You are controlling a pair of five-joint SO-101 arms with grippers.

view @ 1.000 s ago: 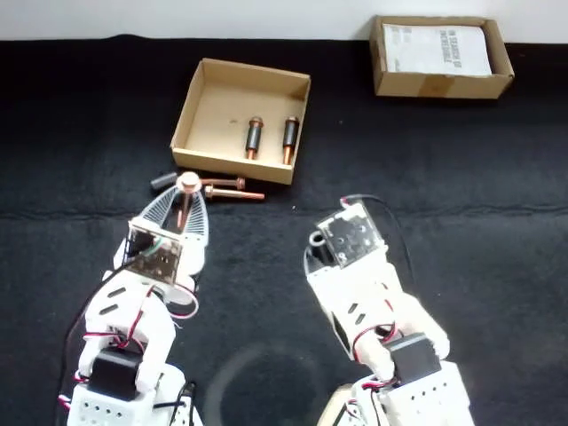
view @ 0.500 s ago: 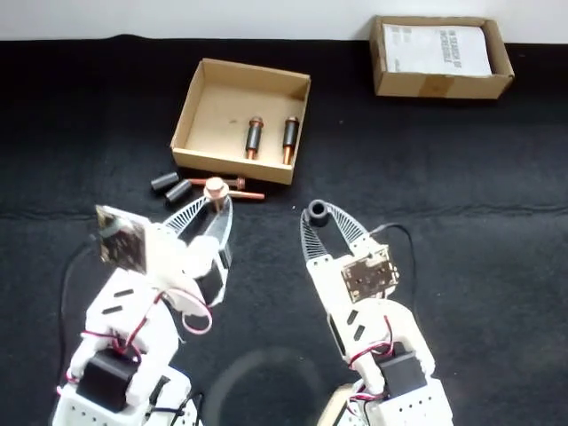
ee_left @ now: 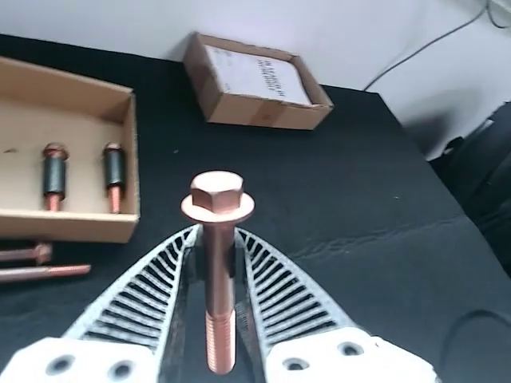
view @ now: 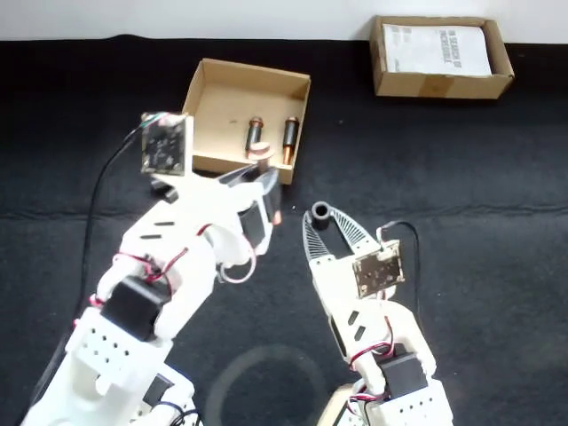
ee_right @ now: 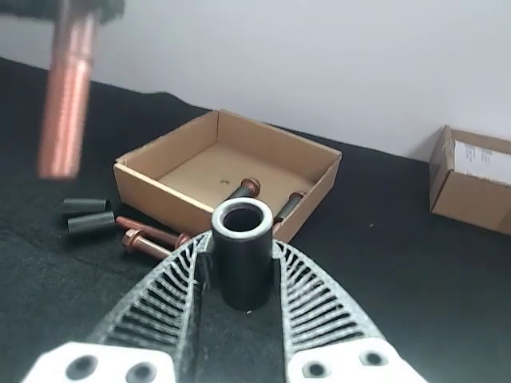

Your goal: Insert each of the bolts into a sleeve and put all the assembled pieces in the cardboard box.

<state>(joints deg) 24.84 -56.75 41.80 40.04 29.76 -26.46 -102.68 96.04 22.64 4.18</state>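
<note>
Copper bolt [ee_left: 217, 271] pinched upright in left gripper [ee_left: 217, 234], head up, threads down, fingers narrowed onto the shank. Black sleeve [ee_right: 242, 263] clamped in right gripper [view: 321, 216], bore facing up, fingers drawn in to its width. Bolt hangs raised and off to one side of the sleeve, near the front wall of the cardboard box [view: 200, 89], not yet over the bore. Step in hand, by my reading: mating a third pair. Next move calls for the threaded tip centred above the bore, then a straight descent. Two assembled pieces [view: 255, 138] lie in the box; two loose bolts [ee_left: 32, 265] and two sleeves [ee_right: 88, 215] wait on the table [view: 461, 266] just outside it
</note>
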